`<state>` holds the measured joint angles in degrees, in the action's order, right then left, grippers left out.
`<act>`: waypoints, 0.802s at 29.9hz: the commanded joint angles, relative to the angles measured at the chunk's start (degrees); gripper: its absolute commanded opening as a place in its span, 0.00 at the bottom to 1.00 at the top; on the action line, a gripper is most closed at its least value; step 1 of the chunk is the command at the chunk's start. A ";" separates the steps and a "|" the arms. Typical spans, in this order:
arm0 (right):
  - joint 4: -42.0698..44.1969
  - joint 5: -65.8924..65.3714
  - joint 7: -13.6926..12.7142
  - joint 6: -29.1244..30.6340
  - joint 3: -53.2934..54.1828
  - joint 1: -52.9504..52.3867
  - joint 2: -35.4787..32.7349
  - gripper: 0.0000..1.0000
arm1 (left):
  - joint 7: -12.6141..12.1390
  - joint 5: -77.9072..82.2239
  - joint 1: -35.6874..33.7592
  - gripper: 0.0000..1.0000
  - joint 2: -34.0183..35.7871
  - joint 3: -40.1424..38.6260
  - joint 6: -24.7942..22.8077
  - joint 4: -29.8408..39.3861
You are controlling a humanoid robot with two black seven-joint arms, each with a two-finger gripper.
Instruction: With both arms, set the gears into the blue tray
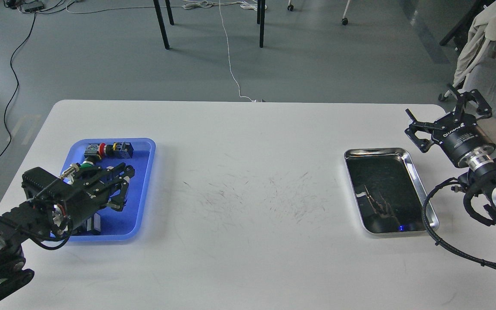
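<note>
**Head view: left gripper low over the blue tray, no gear to be made out**

Head view, blue tray (144,189) taken as landmark. It lies on the white table (248,258), with the left arm reaching over its near half.

- Left gripper (124,187): held over the middle of the tray, fingers pointed toward its right rim. The fingers are all but shut. Nothing can be seen pinched between the tips; a gear would be too small and dark against the black fingers to be ruled out.
- Tray contents: a red-capped switch (101,149) at the far end, a green-capped switch (85,164) just nearer, partly behind the left gripper. Something dark sits at the near end under the wrist; it cannot be identified.
- Gears: none can be picked out, in the tray or on the table.
- Steel tray (405,153): well to the right of the blue tray, bottom dark and reflective, no gear discernible in it.
- Right gripper (441,114): beyond the steel tray's far right corner, well apart from the blue tray, raised, fingers spread wide and empty.

Judgement: a release over the blue tray appears to be at hand or just done. A further gear would first have to be located; then the left gripper would need to be lifted clear of the switches.
</note>
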<state>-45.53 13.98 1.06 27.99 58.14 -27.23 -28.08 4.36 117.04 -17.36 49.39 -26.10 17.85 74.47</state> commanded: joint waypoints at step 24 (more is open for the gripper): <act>-0.08 -0.09 -0.09 0.01 -0.83 -0.37 -0.04 0.97 | 2.32 -1.81 2.86 0.82 -5.88 -0.71 3.33 -10.40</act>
<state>-45.53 13.89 1.02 28.00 57.36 -27.60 -28.13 6.60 115.30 -14.42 43.53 -26.58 20.85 64.07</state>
